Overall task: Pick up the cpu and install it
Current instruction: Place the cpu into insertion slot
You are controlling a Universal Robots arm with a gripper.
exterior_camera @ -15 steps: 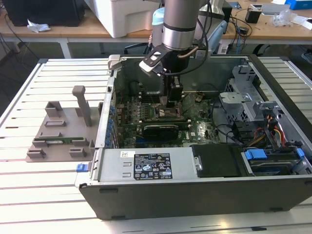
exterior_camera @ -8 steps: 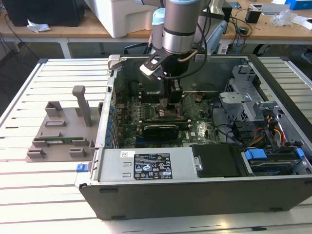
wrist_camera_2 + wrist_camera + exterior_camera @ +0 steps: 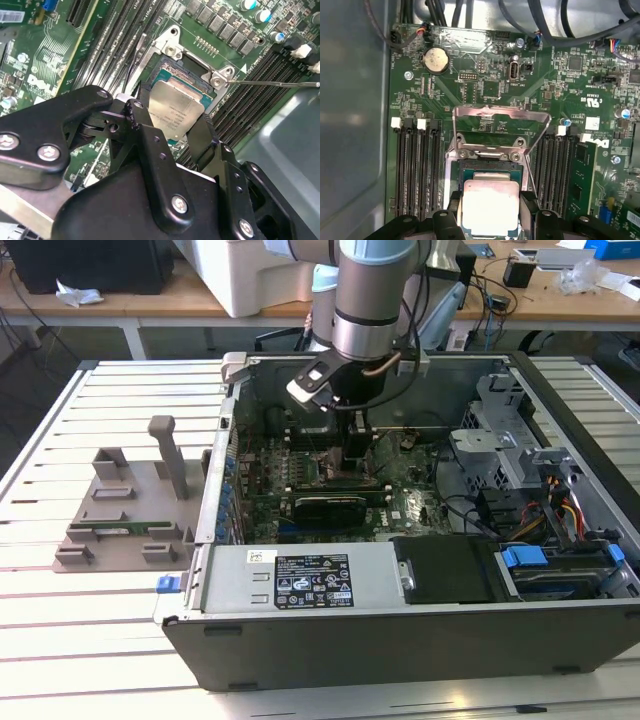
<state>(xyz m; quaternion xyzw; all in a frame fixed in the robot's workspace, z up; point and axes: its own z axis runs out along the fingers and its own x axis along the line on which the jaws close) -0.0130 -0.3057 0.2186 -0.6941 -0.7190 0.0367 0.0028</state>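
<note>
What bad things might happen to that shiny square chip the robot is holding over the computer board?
The small flat silver square cpu is pinched in the black gripper, right over the square socket on the green board. If it goes down crooked, it may not sit flat and could hurt the socket. The gripper might also bump the raised silver metal frame or the thin wire lever close by.

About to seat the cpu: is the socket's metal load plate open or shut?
Open: the load plate stands swung up off the socket, uncovered under the cpu.
</note>
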